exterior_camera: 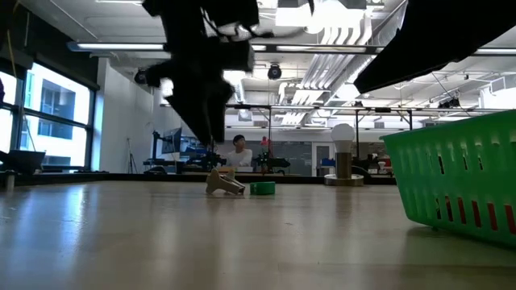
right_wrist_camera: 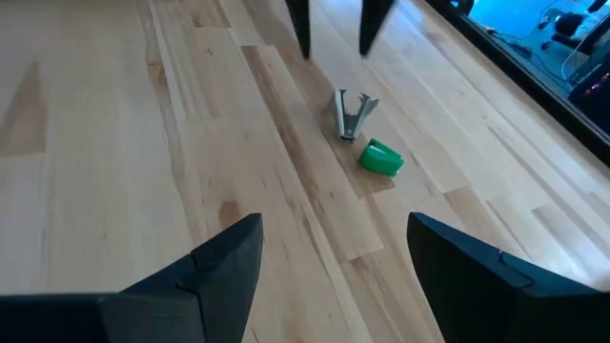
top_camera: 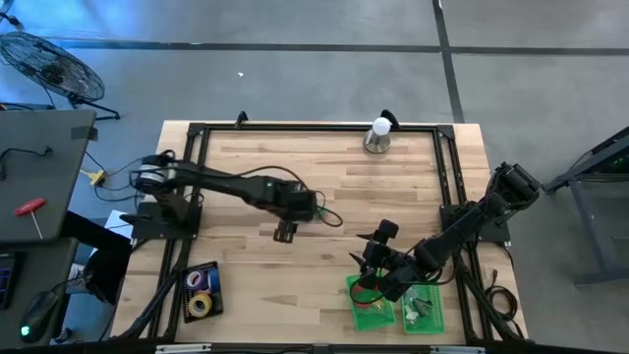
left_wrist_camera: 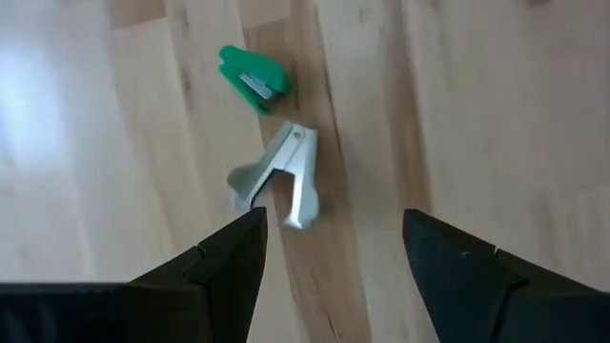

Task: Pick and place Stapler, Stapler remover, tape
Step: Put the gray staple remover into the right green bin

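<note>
Staple remover (left_wrist_camera: 281,176) and green stapler (left_wrist_camera: 254,80): loose on surface, unplaced. Left gripper (left_wrist_camera: 329,252) above them, jaws apart, empty. Right gripper (right_wrist_camera: 334,262) by green basket (top_camera: 366,313), jaws apart.

My table (top_camera: 324,177) is pale wood planks. Just ahead of my left gripper (left_wrist_camera: 329,238) lie a metal staple remover (left_wrist_camera: 281,176) and, right beyond it, a small green stapler (left_wrist_camera: 253,81). A green basket (top_camera: 378,317) sits under my right gripper (top_camera: 378,258).
</note>
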